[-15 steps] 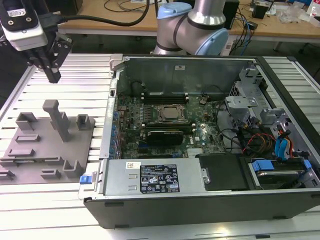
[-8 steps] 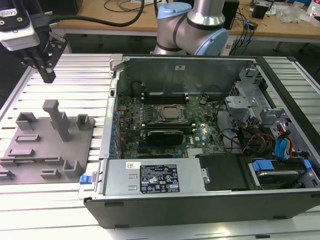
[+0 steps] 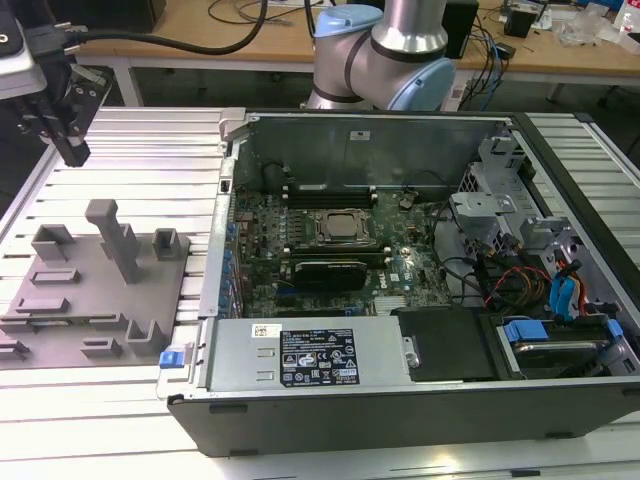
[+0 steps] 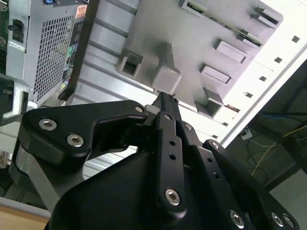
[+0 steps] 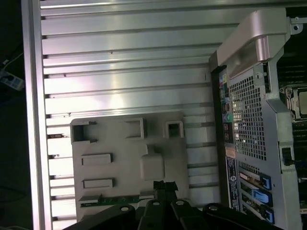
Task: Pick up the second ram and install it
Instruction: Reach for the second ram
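On the slotted aluminium table [image 3: 130, 140], wooden desk [image 3: 270, 40] behind: grey fixture [image 3: 60, 290] beside the open PC case [image 3: 400, 410], second ram [image 5: 112, 199] lying in a fixture slot. Up above the fixture, gripper [image 5: 165, 184] aimed down, clenched empty.

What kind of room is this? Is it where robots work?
Most likely a robotics lab or workshop. A robot arm stands behind an open computer case on a slotted metal table, and wooden benches strewn with cables run along the back.
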Motion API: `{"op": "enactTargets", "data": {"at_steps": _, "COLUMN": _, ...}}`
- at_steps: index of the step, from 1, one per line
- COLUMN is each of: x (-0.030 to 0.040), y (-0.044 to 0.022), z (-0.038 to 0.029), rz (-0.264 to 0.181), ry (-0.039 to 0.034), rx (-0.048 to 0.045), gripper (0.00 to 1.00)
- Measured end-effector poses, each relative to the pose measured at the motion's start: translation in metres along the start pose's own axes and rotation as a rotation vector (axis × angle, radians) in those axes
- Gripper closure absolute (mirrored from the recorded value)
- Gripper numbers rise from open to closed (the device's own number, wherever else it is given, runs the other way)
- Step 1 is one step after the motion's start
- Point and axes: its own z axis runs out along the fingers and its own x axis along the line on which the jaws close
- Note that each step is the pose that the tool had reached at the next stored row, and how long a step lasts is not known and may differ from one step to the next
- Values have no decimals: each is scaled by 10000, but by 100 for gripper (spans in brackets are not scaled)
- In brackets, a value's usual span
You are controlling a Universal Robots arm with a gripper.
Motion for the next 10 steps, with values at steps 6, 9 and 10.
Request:
{"op": "enactTargets", "data": {"at_steps": 6, "x": 99, "y": -8, "z": 2, "rz": 0, "ry": 1, "rx": 0, "gripper": 89}}
{"op": "enactTargets", "data": {"at_steps": 9, "x": 140, "y": -17, "z": 3, "rz": -2, "ry": 1, "rx": 0, "gripper": 89}}
{"op": "enactTargets", "data": {"at_steps": 10, "x": 145, "y": -21, "z": 3, "rz": -2, "ry": 1, "rx": 0, "gripper": 89}}
